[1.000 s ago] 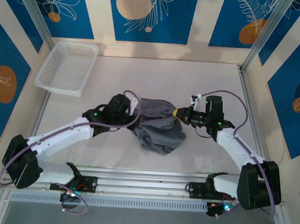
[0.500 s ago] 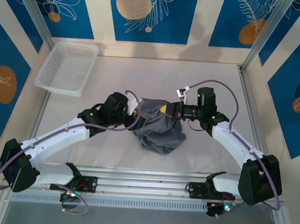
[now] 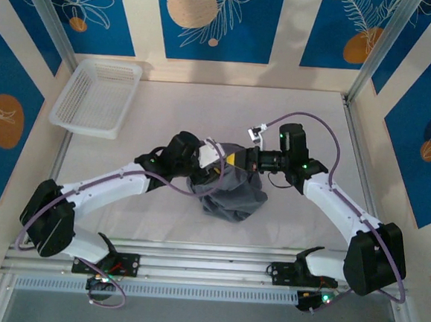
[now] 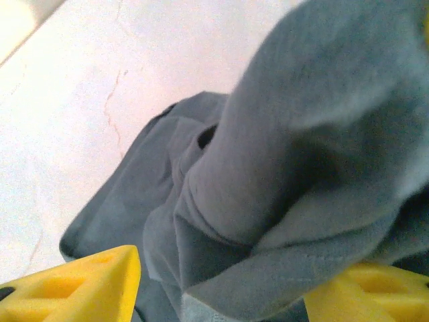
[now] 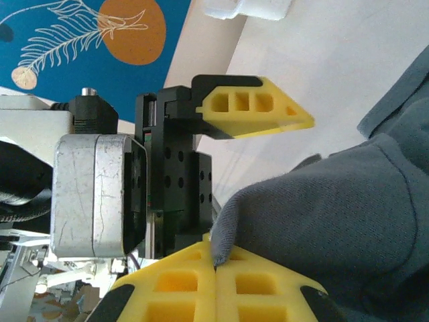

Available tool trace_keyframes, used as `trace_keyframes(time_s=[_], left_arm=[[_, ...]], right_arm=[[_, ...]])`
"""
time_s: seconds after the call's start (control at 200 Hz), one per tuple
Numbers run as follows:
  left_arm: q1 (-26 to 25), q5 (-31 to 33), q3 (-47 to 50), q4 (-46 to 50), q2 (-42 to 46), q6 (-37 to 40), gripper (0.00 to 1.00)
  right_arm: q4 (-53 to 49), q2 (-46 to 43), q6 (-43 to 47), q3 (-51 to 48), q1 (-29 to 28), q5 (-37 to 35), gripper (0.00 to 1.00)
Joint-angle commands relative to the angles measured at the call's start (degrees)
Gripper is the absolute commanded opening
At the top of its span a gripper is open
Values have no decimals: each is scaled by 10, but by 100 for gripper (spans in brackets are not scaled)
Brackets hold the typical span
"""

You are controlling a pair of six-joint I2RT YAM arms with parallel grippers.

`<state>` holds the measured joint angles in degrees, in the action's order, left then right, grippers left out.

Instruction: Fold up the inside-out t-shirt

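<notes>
White worktop ran from the aluminium rails at the near edge back to the walls. Just beyond the rails, about midway across, the inside-out t-shirt lay as a crumpled slate-grey heap rather than spread flat.

Both arms reached to the shirt's far side, one from its left and one from its right. The left gripper sat at the shirt's far left edge. In the left wrist view its yellow fingers stood apart with a bunched fold of cloth hanging between them. The right wrist view showed its upper finger clear of the cloth, so it seemed to hold nothing, though its lower finger was hidden behind the fold.

The right gripper met it from the shirt's right, almost tip to tip. Its two fingers were pressed together on a pinched fold of the shirt.

Well beyond the shirt, to its far left, a white mesh basket rested on the worktop, apart from the cloth. Behind the shirt, at the back, rose blue panels printed with white leaves and orange discs.
</notes>
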<state>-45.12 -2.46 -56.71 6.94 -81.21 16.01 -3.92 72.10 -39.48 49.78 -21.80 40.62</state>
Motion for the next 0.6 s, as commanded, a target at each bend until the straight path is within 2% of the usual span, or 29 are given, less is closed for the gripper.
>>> trace_keyframes(time_s=[0.0,0.11,0.235,0.335,0.37,0.42,0.445,0.5,0.595], left_arm=[[1,-42,0,-46,-6,36,47],[2,-74,-2,-52,16,6,0],[18,-171,-21,-41,69,-99,0],[30,-223,-40,-26,91,-179,0],[32,-226,-46,-14,93,-196,0],[34,-228,-51,-2,97,-212,0],[34,-229,-50,-1,99,-219,0],[36,-227,-43,-5,105,-232,0],[39,-221,-38,-7,102,-243,0]], right_arm=[[-16,0,10,15,-4,13,0],[-23,3,5,10,9,-16,1],[-26,42,-2,-17,76,-35,1],[-14,115,24,-17,116,10,1],[-33,136,29,0,121,31,8],[-51,151,26,19,126,64,26],[-51,151,18,21,127,74,31],[-40,129,1,15,129,65,37],[-41,48,-13,-14,130,-16,42]])
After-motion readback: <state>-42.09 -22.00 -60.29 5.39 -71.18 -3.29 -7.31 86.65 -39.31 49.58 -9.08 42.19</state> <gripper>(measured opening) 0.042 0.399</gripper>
